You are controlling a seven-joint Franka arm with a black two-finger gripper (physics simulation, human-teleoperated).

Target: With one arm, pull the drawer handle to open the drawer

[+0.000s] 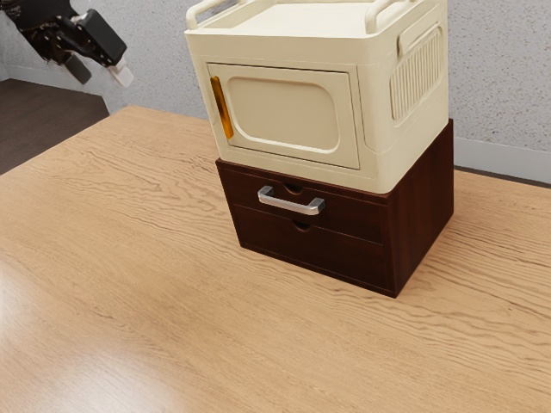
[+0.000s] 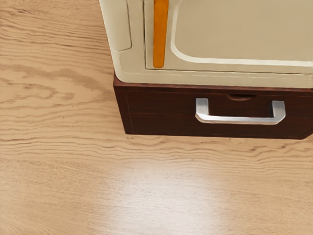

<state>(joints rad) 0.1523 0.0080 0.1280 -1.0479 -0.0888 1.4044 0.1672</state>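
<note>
Handle (image 1: 291, 206) well apart from gripper (image 1: 101, 71)

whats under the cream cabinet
The dark wooden drawer unit, standing on the table. The cream cabinet covers most of its top, so that surface can't be seen.

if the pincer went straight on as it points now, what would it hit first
Probably the wooden table, in front of the dark drawer box; depth is unclear, so the box's lower front might come first.
</note>
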